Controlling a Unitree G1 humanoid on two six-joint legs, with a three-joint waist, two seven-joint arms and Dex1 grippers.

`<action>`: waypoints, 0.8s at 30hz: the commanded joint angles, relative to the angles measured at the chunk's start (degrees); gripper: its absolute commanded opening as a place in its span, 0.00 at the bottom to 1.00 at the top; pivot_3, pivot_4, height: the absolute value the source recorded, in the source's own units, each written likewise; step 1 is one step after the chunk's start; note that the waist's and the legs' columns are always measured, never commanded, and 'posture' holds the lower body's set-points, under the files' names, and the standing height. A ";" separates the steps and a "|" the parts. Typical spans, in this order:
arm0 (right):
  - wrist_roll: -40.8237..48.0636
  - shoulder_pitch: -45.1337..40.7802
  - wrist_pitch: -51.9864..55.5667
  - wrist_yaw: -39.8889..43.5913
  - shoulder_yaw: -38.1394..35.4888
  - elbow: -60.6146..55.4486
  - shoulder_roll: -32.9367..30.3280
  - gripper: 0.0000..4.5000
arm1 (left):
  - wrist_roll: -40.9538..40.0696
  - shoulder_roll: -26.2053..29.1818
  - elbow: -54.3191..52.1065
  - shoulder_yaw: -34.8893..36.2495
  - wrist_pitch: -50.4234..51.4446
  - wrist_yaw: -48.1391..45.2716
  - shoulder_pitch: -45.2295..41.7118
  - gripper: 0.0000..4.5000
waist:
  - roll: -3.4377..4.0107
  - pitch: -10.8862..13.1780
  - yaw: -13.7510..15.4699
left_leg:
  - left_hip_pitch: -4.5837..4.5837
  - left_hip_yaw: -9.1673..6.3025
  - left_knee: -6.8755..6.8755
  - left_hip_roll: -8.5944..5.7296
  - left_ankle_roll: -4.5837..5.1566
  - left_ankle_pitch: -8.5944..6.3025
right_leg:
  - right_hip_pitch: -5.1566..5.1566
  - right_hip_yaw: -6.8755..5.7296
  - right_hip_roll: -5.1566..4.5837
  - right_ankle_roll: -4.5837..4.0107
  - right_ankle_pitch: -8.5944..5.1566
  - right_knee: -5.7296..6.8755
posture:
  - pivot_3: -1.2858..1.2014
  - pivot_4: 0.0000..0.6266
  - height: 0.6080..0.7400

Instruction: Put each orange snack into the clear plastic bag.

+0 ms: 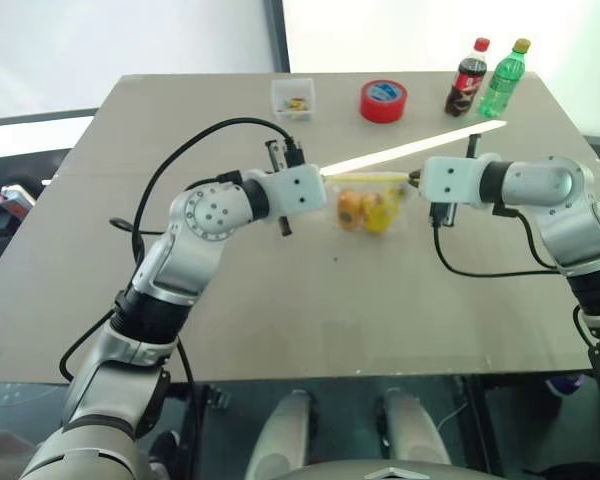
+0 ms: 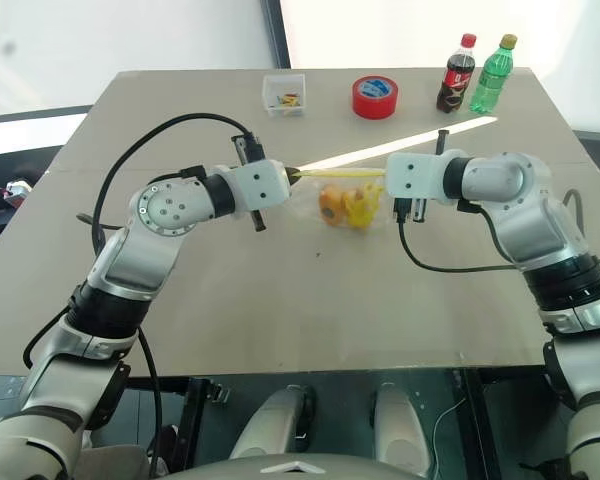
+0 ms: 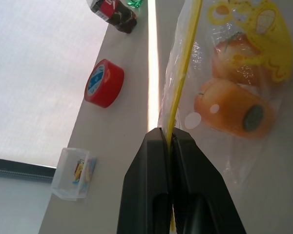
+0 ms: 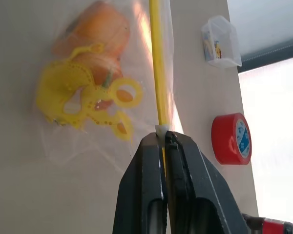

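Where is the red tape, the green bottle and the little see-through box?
Round red tape roll (image 1: 383, 101), left eye view, its top face.
Green plastic bottle (image 1: 503, 84), left eye view, its body.
Small clear plastic box (image 2: 284, 94), right eye view, its middle.

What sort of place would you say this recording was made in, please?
Probably a robot test lab rather than a home: a plain grey table holds only staged props, a red tape roll, two drink bottles and a small clear box, by a bright window.

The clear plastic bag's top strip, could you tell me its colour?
Yellow; the strip of the clear plastic bag shows best in the right wrist view.
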 commanded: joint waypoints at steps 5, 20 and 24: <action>-4.16 0.89 3.11 -0.88 -2.23 1.62 -3.85 0.02 | 0.61 0.92 0.27 2.18 0.35 0.83 -0.58 0.00 | 0.00 0.00 0.00 | 0.00 0.00 0.00 0.00 0.00 0.00 | 0.00 0.00 0.00 0.00 0.00 0.00 | 0.52 0.24 1.00; -1.29 -7.63 -1.91 -13.26 -7.41 6.05 3.42 0.02 | 8.13 -0.46 10.92 6.06 -9.40 20.72 -11.87 0.00 | -0.16 0.11 0.09 | -0.22 -0.04 0.06 -0.01 -0.15 0.09 | -0.21 -0.01 0.00 0.00 0.02 0.06 | 0.52 0.24 1.00; 0.22 -4.56 0.13 -8.28 -6.30 4.00 2.29 0.02 | 4.89 -0.56 9.72 4.91 -6.69 14.70 -6.83 0.00 | -0.12 -0.04 0.04 | -0.17 0.05 -0.05 -0.02 -0.24 0.13 | -0.15 0.05 -0.03 0.00 0.00 -0.15 | 0.52 0.24 1.00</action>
